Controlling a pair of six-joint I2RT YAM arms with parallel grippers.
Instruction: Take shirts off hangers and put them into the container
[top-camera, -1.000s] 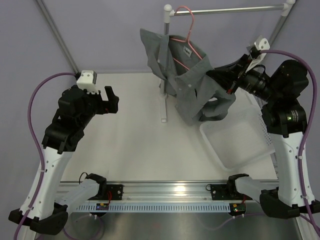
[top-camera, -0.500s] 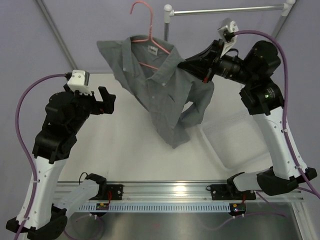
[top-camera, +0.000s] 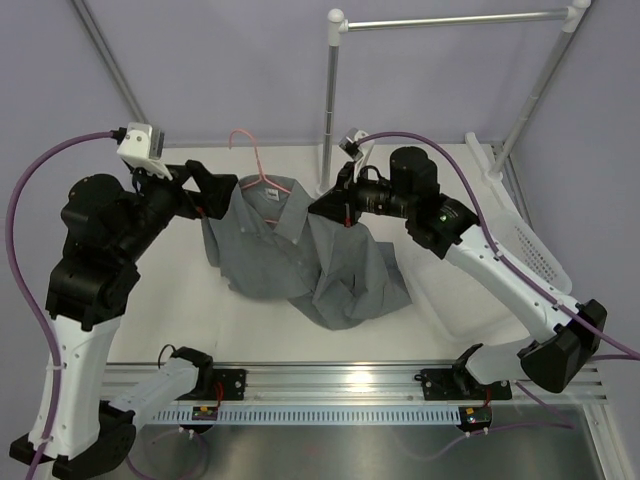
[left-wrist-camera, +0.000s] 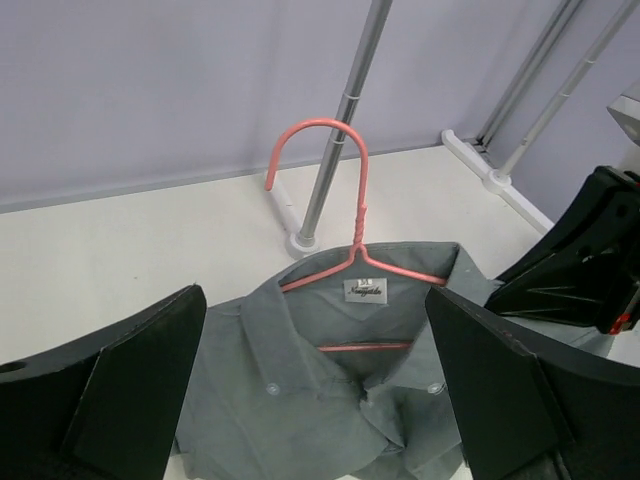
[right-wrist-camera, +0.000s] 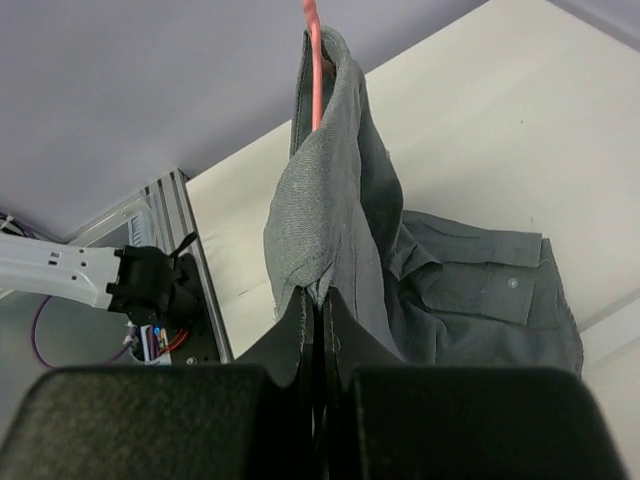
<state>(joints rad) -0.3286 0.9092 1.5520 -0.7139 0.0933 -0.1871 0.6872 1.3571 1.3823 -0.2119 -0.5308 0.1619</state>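
Clearly, shirt (top-camera: 290, 260) and hanger (top-camera: 262, 172) rest mid-frame.
Right gripper (top-camera: 325, 208) pinches the shirt taut so the wide left gripper (top-camera: 215, 193) can pull the hanger.

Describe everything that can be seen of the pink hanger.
The pink wire hanger is thin, with an open curved hook and a twisted neck. Its sloping shoulders and part of the lower bar show inside the collar of the grey-green shirt; cloth hides the rest. The hook hangs on nothing. The left fingers stand open on either side, not touching it.
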